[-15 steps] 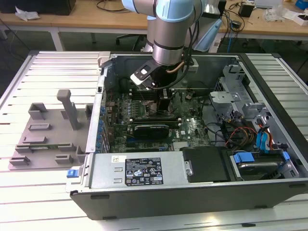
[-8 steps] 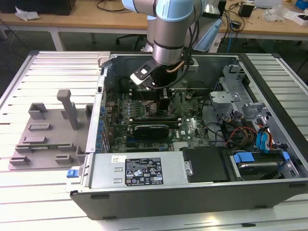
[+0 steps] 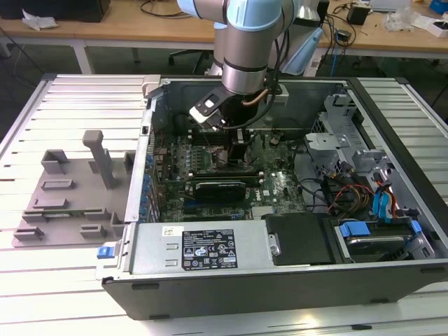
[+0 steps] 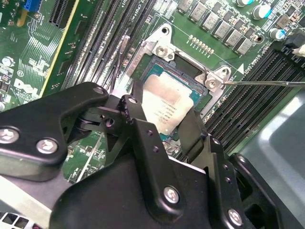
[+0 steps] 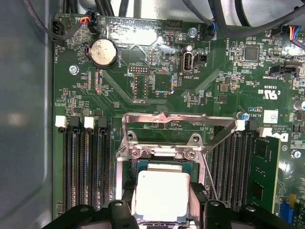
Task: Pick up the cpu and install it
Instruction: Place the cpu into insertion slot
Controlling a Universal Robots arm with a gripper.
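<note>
Tool (image 5: 163, 204) astride cpu (image 5: 163, 193) over socket (image 5: 157, 153), apparently gripping it.

Matt silvery metal cpu (image 5: 163, 195), black gripper (image 4: 164, 119) (seemingly smooth plastic), shiny bare-metal socket frame (image 5: 162, 117).

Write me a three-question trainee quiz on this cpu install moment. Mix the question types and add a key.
1. True or false: the cpu is lying on the grey tray.
2. The hinged metal load plate is: A) clamped down over the cpu; B) swung open; C) lying on the table.
3. What is the gripper shut on?
Key: 1 false; 2 B; 3 the cpu.
</note>
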